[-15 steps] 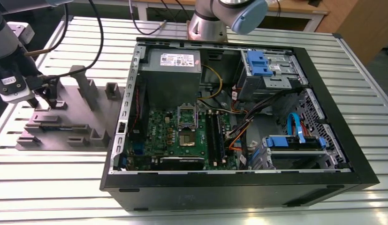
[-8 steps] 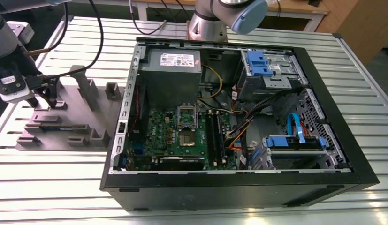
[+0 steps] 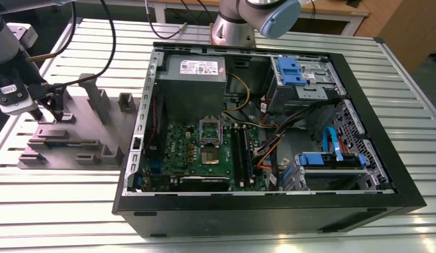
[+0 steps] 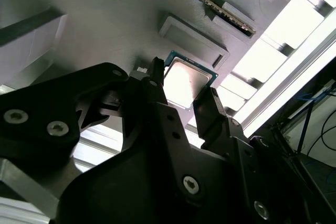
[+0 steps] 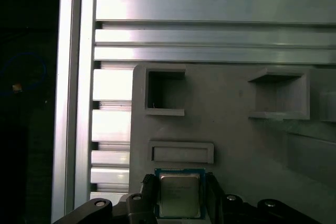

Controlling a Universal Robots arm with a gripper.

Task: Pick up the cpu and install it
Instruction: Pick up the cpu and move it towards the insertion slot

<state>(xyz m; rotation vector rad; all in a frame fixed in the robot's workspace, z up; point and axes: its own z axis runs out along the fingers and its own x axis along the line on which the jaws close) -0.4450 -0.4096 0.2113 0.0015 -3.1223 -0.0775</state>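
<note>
Flanking the small flat square cpu (image 5: 179, 199) with its silvery-grey metal top, the black two-fingered tool (image 5: 179, 179) is seen closed on two opposite edges of the chip. The top face is thus left free, and the thin part is judged to be held level. The cpu is found at a shallow recess in the purple-grey plastic tray (image 5: 236, 145) of raised blocks; whether it is lifted clear cannot be told. The tray is laid toward the worktop edge at the exterior view's left, just beside the big black open computer case (image 3: 274, 213), whose green motherboard (image 3: 196, 158) is exposed upward. The worktop (image 3: 63, 211) is built of ribbed aluminium slats, and black cables (image 3: 108, 31) are draped over its far edge.
</note>
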